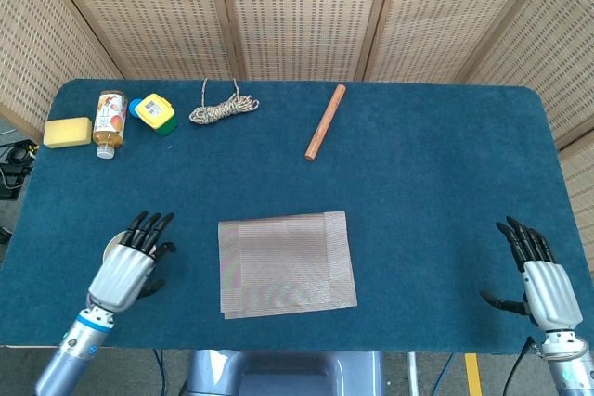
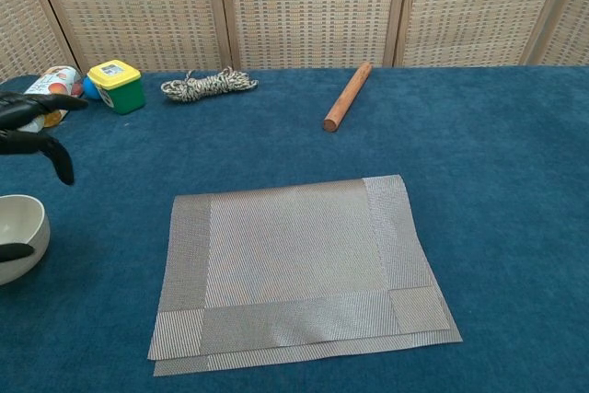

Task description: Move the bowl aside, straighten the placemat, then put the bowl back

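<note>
The cream bowl (image 2: 17, 232) stands on the blue cloth left of the placemat; in the head view only a sliver of the bowl (image 1: 110, 244) shows under my left hand (image 1: 130, 264). That hand hovers over it with fingers spread, holding nothing; in the chest view the left hand (image 2: 28, 121) shows only as dark fingers above the bowl. The grey woven placemat (image 1: 286, 263) lies near the table's front, slightly askew, doubled, a lower layer sticking out along its front edge (image 2: 304, 352). My right hand (image 1: 543, 280) hovers open far right, near the front corner.
Along the back left lie a yellow sponge (image 1: 67, 132), a juice bottle (image 1: 109, 122), a yellow and green box (image 1: 155, 113) and a coil of rope (image 1: 223, 110). A wooden stick (image 1: 325, 134) lies behind the placemat. Woven screens stand behind the table.
</note>
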`<state>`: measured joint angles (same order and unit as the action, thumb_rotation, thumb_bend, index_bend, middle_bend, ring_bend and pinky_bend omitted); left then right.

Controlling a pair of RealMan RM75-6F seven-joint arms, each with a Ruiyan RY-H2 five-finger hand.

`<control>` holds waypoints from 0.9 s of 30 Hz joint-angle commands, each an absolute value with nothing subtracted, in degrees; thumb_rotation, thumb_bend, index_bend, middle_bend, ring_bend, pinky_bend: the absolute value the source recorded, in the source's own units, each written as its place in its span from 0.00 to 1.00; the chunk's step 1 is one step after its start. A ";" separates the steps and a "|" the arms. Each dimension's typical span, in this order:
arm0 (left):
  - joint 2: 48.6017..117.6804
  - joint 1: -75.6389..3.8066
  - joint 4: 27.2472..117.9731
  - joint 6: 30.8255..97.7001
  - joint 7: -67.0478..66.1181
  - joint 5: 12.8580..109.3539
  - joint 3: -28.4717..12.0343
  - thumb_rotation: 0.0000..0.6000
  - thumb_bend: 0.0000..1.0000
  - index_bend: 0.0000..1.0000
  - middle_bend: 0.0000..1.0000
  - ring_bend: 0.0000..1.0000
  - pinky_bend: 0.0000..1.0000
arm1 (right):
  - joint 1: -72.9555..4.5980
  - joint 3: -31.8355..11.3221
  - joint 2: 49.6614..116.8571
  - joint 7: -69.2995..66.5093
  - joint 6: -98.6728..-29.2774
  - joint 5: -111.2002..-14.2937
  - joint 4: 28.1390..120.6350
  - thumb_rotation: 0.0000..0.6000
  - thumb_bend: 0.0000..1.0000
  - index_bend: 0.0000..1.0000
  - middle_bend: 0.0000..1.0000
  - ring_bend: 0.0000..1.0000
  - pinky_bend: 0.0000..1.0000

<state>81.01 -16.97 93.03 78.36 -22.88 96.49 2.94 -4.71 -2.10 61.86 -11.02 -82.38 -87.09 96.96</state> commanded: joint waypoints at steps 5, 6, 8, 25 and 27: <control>89.99 -19.19 93.31 71.17 -32.21 93.77 2.55 1.00 0.11 0.38 0.00 0.00 0.00 | -4.70 -2.32 61.48 -11.65 -82.52 -86.97 96.77 1.00 0.13 0.00 0.00 0.00 0.00; 90.93 -19.25 92.82 70.70 -32.91 93.52 2.63 1.00 0.11 0.36 0.00 0.00 0.00 | -4.72 -2.30 61.46 -11.70 -82.47 -86.98 96.78 1.00 0.13 0.00 0.00 0.00 0.00; 92.66 -19.19 91.92 69.85 -34.13 92.95 3.03 1.00 0.11 0.31 0.00 0.00 0.00 | -4.74 -2.25 61.43 -11.73 -82.39 -87.03 96.77 1.00 0.13 0.00 0.00 0.00 0.00; 97.23 -19.40 87.27 66.61 -39.17 92.78 5.49 1.00 0.11 0.28 0.00 0.00 0.00 | -4.75 -2.51 61.51 -11.76 -82.12 -86.24 96.78 1.00 0.13 0.00 0.00 0.00 0.00; 97.64 -19.37 86.68 66.59 -39.20 92.58 5.39 1.00 0.11 0.28 0.00 0.00 0.00 | -4.75 -2.54 61.49 -11.84 -82.11 -86.20 96.76 1.00 0.13 0.00 0.00 0.00 0.00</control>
<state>97.44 -19.37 86.91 66.63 -39.14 92.69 5.45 -4.75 -2.54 61.50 -11.83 -82.12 -86.21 96.76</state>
